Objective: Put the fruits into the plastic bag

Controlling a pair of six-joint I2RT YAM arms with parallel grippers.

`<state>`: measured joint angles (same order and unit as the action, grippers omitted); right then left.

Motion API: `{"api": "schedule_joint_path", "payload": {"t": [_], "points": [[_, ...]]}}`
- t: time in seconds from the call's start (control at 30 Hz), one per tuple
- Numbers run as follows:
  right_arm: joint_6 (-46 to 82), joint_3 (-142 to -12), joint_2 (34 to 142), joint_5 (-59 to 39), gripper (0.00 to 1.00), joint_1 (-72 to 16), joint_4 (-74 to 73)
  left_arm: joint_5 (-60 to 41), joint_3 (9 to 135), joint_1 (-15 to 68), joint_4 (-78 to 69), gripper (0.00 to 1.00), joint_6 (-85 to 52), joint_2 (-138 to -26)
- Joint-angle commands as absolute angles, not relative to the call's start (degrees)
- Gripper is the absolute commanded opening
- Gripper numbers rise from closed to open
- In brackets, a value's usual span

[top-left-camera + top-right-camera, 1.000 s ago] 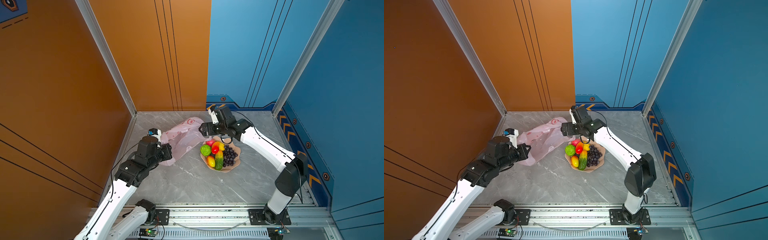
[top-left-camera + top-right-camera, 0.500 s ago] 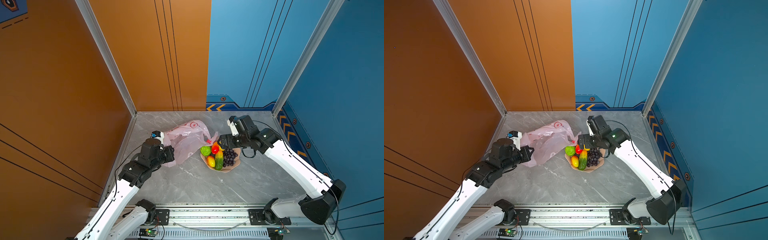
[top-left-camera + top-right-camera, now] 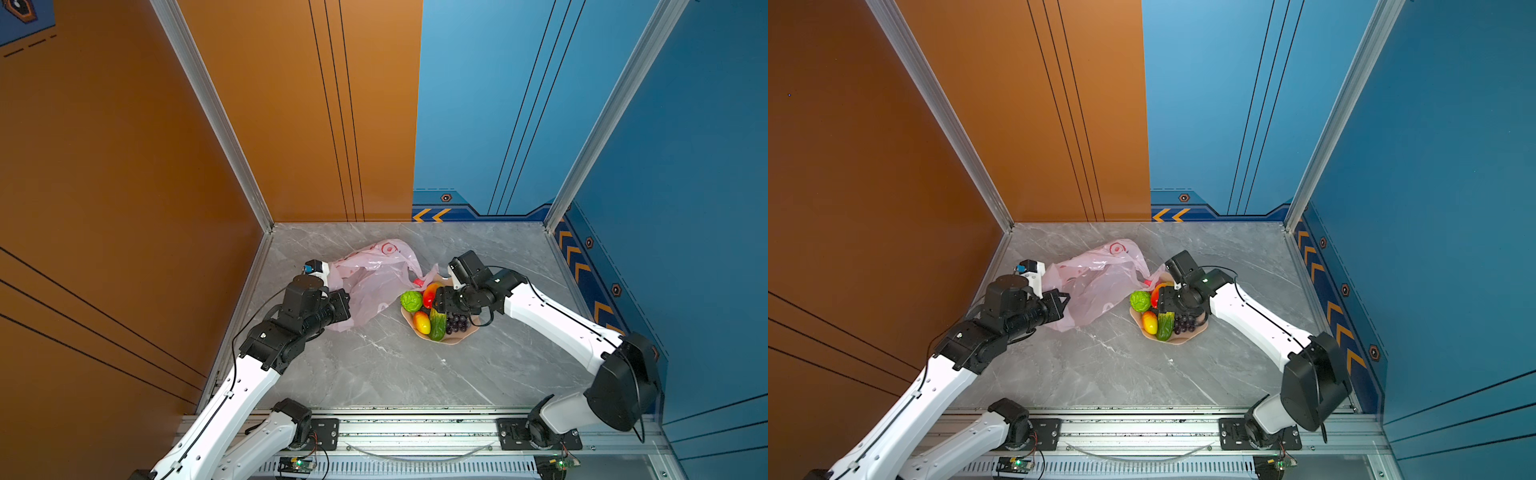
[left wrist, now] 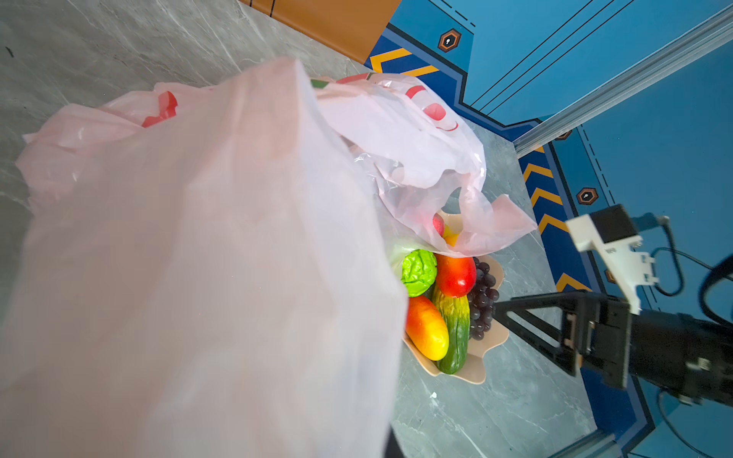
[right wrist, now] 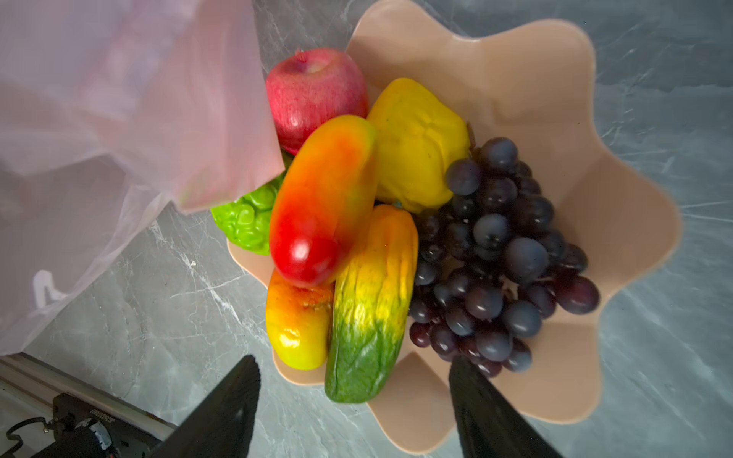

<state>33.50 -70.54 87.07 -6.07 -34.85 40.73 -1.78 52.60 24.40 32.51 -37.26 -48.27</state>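
Observation:
The fruits lie heaped in a peach scalloped bowl [image 3: 457, 338]: a red apple [image 5: 315, 93], a green round fruit [image 3: 411, 301], a red-yellow mango [image 5: 323, 198], a yellow pepper [image 5: 416, 142], a green-yellow cucumber [image 5: 369, 309] and purple grapes [image 5: 496, 253]. The pale-pink plastic bag [image 3: 374, 274] lies crumpled left of the bowl, one flap draped over the bowl's far edge. My left gripper [image 3: 340, 305] is shut on the bag's near-left edge; the bag [image 4: 198, 238] hides its jaws in the left wrist view. My right gripper [image 5: 355, 359] hovers open over the bowl, above the cucumber's green end.
Another orange-yellow fruit [image 5: 297, 321] lies beside the cucumber. Orange wall [image 3: 166, 208] stands close on the left, blue walls behind and to the right. A metal rail [image 3: 415, 428] runs along the marble floor's front edge.
My right gripper left the bag's mouth, swung right, then came down over the bowl. The left gripper kept its hold on the bag, which now reaches farther over the bowl.

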Motion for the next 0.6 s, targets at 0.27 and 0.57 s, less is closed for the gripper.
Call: {"api": "schedule_joint_path", "payload": {"t": [0.27, 0.57], "points": [[35.60, -76.39, 94.80, -5.58, 0.72, -34.37, 35.16, -0.62, 52.69, 24.79, 33.40, 0.00, -37.79, -47.46], [35.27, -78.92, 98.24, -5.65, 0.63, -34.10, 35.16, -0.44, 52.66, 24.78, 33.44, 0.00, -37.73, -47.22]]}}
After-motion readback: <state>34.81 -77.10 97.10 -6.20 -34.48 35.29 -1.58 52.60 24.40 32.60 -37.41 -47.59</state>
